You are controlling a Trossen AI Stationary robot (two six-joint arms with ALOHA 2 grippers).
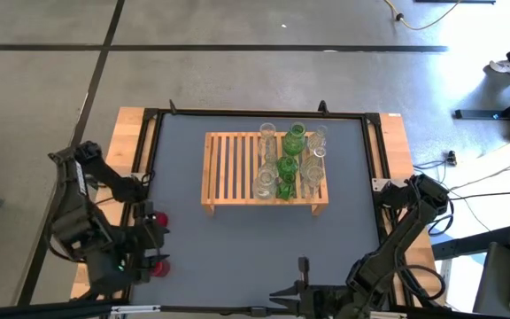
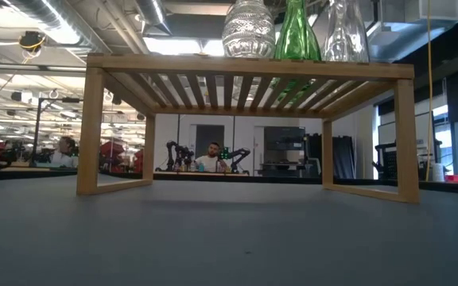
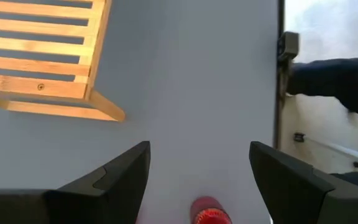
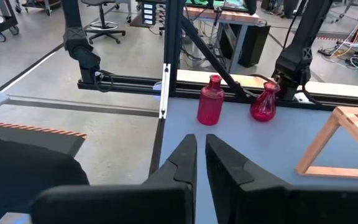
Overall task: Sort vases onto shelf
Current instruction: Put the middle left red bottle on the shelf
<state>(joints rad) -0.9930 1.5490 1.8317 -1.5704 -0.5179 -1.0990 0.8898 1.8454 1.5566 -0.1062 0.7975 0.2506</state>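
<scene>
The low rectangular rack of light wooden slats (image 1: 266,170) stands on short legs near the middle of the grey table top (image 1: 237,248), toward its far side. Its right half carries a cluster of small glass vases: clear ones (image 1: 265,183) along the left and right of the group, and green ones (image 1: 291,142) down the middle. From table height, a ribbed clear vase (image 2: 248,28), a green vase (image 2: 296,32) and another clear vase (image 2: 347,32) show on top of the rack. The left half of the slats is bare.

Two red glass vases remain on the table by its left edge, well apart from the rack: a straight-sided bottle-shaped one (image 4: 210,100) and a rounder, bulbous one (image 4: 265,103), standing upright close beside each other.

The left gripper (image 3: 197,180) hangs above one red vase (image 3: 209,214), its dark fingers spread wide well above the vase top and not touching it, so it holds nothing. The right gripper (image 4: 201,163) rests at the right front of the table, fingers pressed together with only a thin slit between them, gripping nothing.

People sit at desks in the room behind the table.
</scene>
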